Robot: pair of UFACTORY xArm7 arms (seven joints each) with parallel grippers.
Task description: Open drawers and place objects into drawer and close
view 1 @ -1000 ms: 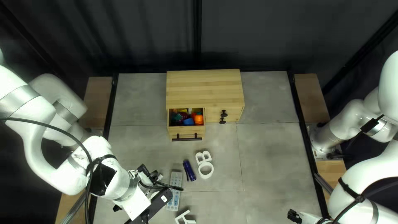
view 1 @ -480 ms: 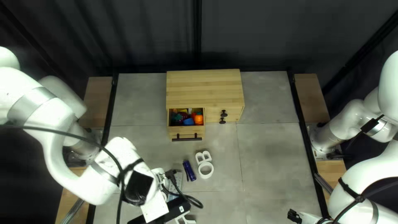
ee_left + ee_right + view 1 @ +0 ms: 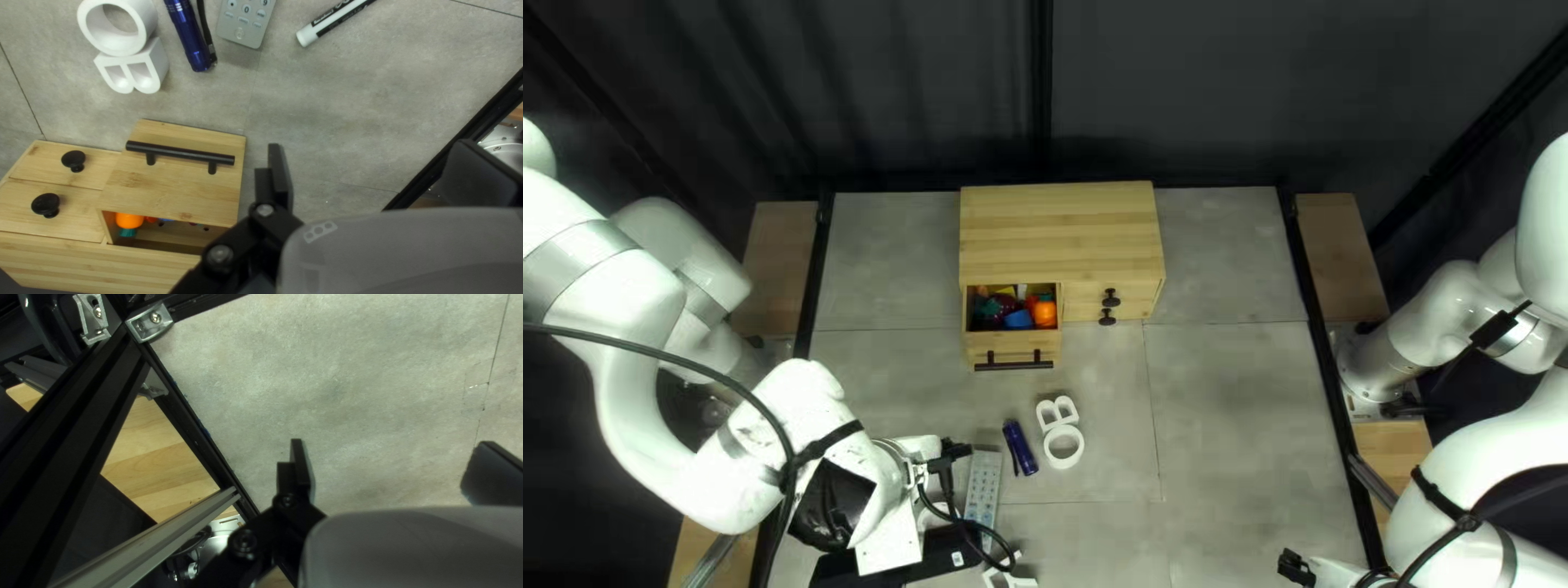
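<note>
Two arms share the bench (image 3: 1231,414). In the top left view, the left end effector (image 3: 919,449) hangs just beside the gray remote (image 3: 982,490); on the remote's far side from it lie a blue flashlight (image 3: 1021,448), a white ring (image 3: 1079,450) and a white letter B (image 3: 1056,413), the last two touching. Farther off from this end effector, toward the curtain (image 3: 850,98), stands the wooden chest (image 3: 1062,229), its handled drawer (image 3: 1013,348) pulled out with colorful toys (image 3: 1018,319) inside. The right end effector (image 3: 1334,574) is well apart from these, near the bench's edge. In the left wrist view, the left end effector (image 3: 369,144) has its fingers spread; the open drawer and its black handle (image 3: 180,153) are beside one finger, and a white-capped marker (image 3: 338,20) lies ahead. In the right wrist view, the right end effector (image 3: 392,441) is also spread, above bare bench, with a black rail (image 3: 190,435) beside one finger.
</note>
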